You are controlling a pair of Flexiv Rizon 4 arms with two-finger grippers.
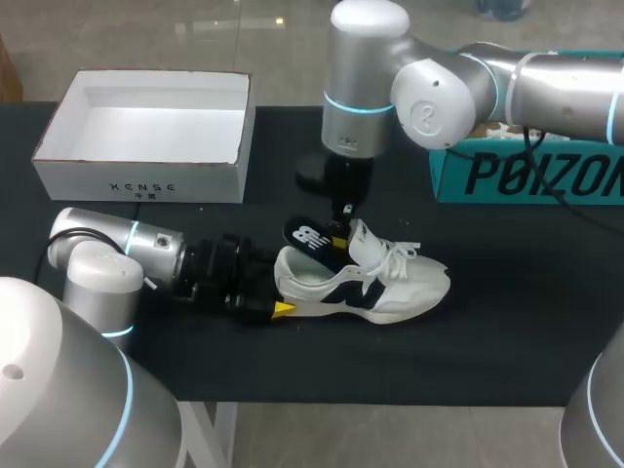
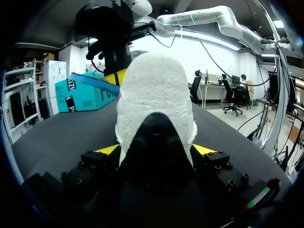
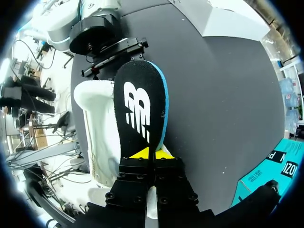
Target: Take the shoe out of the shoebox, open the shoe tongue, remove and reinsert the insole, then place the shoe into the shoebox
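left fingers (image 2: 108, 149) clamp shoe (image 2: 154, 95) heel | right fingers (image 3: 137, 153) pinch insole (image 3: 140, 109) | insole's gripped end hidden

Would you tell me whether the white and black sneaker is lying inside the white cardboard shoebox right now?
No, the white and black sneaker lies on the black tabletop, apart from the white cardboard shoebox.

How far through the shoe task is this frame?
Done: the shoe sits on the table, out of the white shoebox. In hand: the left gripper clamps the shoe while the right gripper holds the insole at its opening; removing or reinserting, cannot tell. Left: boxing the shoe.
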